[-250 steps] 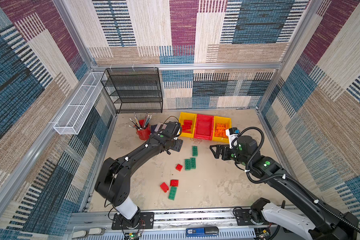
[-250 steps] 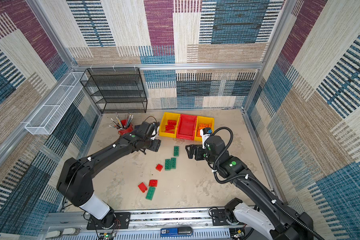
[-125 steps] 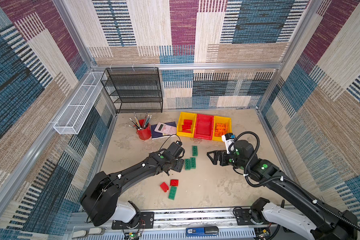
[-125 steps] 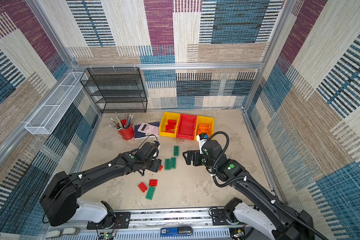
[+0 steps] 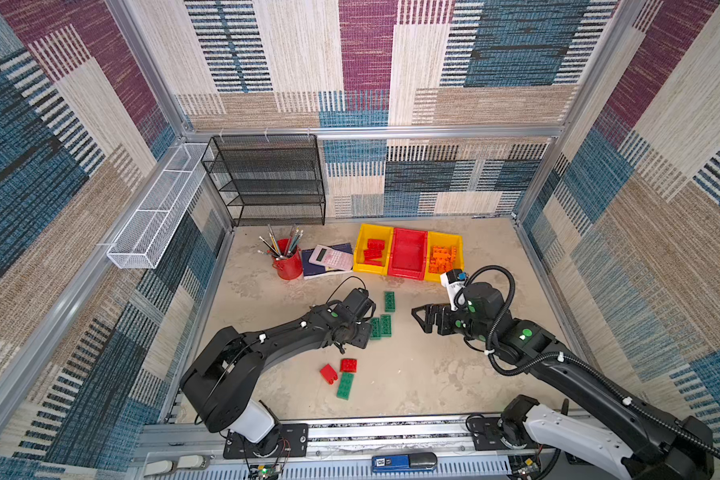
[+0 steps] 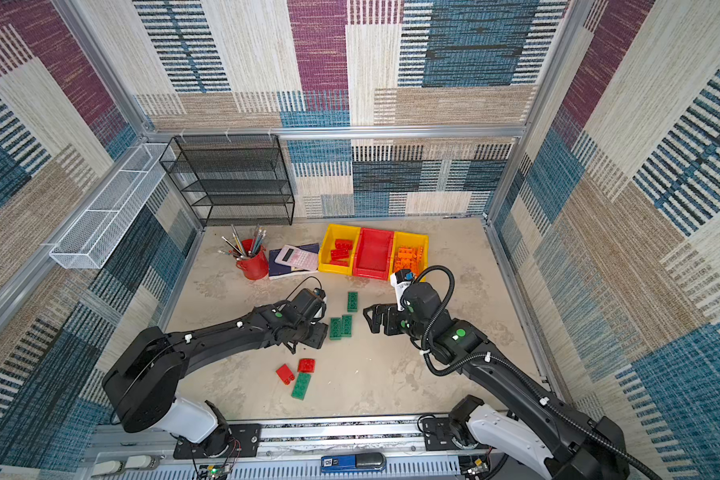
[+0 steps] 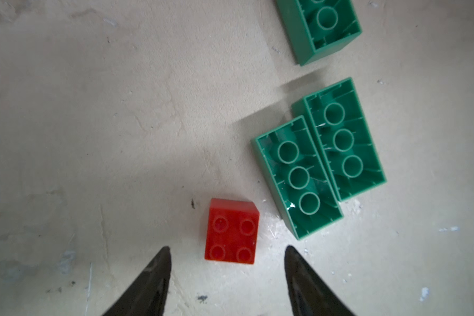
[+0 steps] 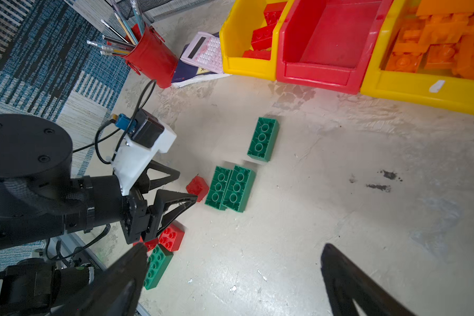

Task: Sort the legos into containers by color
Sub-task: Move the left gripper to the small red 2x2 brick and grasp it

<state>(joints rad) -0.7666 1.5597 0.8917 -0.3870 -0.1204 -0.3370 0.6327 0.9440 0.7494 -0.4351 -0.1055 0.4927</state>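
**Lining up on a red two-by-two**

Leaves, nearest the bases, two red bricks (image 5: 337,369) and a green brick (image 5: 345,385) close together on the tabletop (image 5: 433,374).

Stretches the left arm (image 5: 283,336) low and long across the table, wrist bent downward. Sets the left gripper (image 7: 227,247) just above a red two-by-two brick (image 7: 231,231), studs up, with fingers apart on either side of its near edge and clamped on nothing.

Reads as the pick step for the red sort, with the grasp not yet made. Calls next for a short drop and a squeeze on the side walls, without nudging the pair of upturned green bricks (image 7: 318,161) just beside.

Holds the right gripper (image 5: 420,319) beyond that pair, level above the table, fingers spread wide and empty, pointing toward the greens.

Passes a lone green brick (image 5: 389,301) farther on.

Ends at the joined bins: left yellow bin (image 5: 360,270) with red bricks, red bin (image 5: 408,272) bare, right yellow bin (image 5: 460,243) with orange pieces. Probably means the left yellow bin for this brick.
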